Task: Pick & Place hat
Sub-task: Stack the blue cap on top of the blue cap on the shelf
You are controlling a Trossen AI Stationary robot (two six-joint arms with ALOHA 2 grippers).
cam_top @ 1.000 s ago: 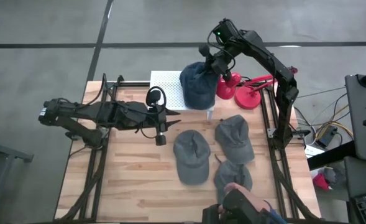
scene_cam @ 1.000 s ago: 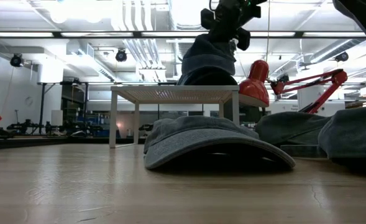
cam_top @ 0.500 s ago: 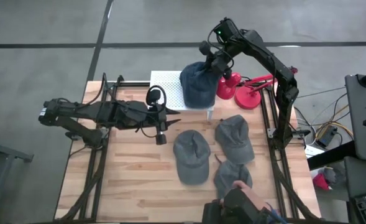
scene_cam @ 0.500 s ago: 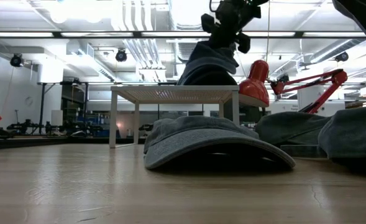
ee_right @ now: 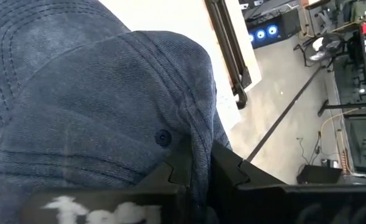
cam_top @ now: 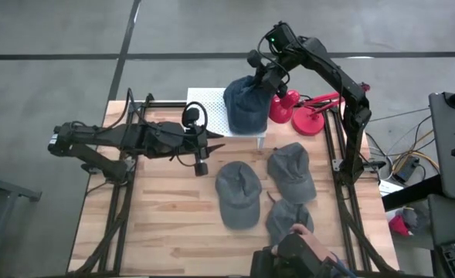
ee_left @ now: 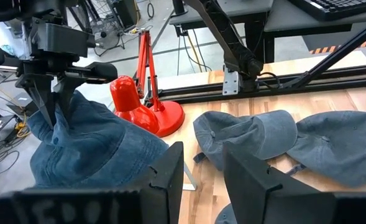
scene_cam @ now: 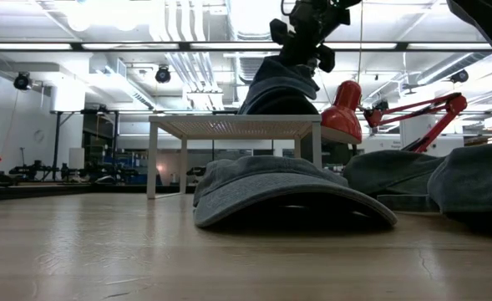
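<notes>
The left tool, fingers parted and empty, waits over the wooden worktop at about nine o'clock — close by the work. The right tool is clenched on a fold of the dark blue denim hat, which sags onto the small white perforated stand at twelve o'clock. The hat hangs directly beneath the right tool — the nearer arm, so I judge release comes next.

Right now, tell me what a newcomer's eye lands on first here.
First, the blue denim hat, pinched by the right pincer over the white perforated stand at the table's far edge. Next, the red desk lamp beside it and three grey hats lying on the wooden table. The left pincer waits open nearby.
</notes>
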